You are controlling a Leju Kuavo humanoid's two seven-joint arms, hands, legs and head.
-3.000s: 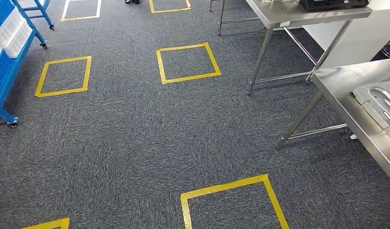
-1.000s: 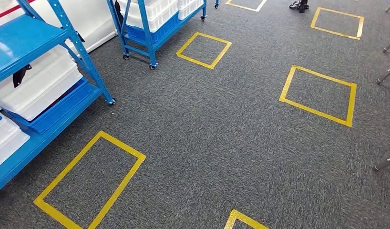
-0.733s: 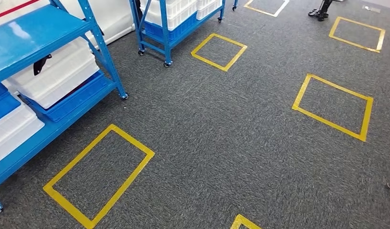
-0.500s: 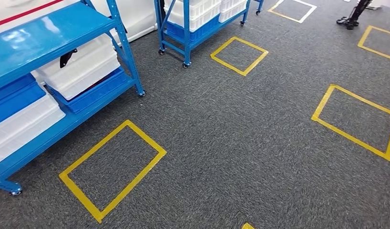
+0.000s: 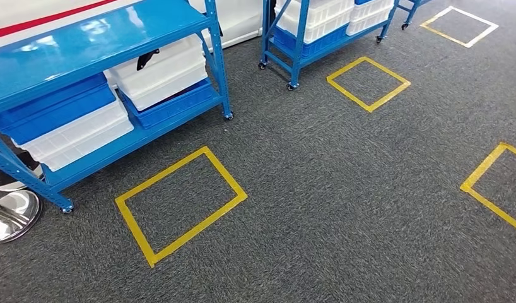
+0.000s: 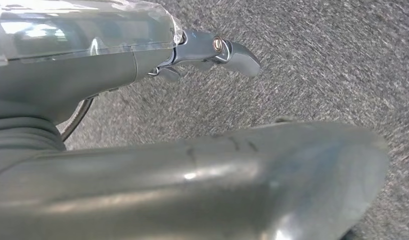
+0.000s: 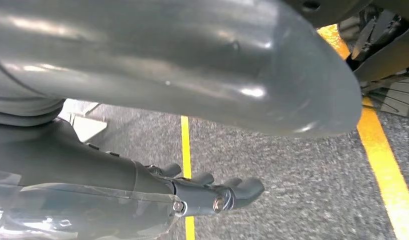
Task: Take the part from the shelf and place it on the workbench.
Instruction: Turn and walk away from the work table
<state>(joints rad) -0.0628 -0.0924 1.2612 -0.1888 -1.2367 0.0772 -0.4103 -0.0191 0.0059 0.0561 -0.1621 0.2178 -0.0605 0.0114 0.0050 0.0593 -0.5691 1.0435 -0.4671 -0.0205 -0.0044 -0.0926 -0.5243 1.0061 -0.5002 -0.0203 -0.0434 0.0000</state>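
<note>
A: Where is the part?
B: I cannot tell. A blue shelf (image 5: pixel 98 38) stands at left on grey carpet (image 5: pixel 344 189), holding white bins (image 5: pixel 161 69); a dark item (image 5: pixel 147 59) lies on one.
A: And the hands?
B: The left hand (image 6: pixel 207 50) and right hand (image 7: pixel 212 195) hang over the carpet, fingers loosely apart, holding nothing. A yellow tape square (image 5: pixel 180 202) lies before the shelf.

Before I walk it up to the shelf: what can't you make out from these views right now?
- The part: not identifiable; the white bins sit under the blue shelf top, contents hidden.
- Black item on a bin: too small to name.
- Left hand and right hand: the thumb covers much; both seem empty.
</note>
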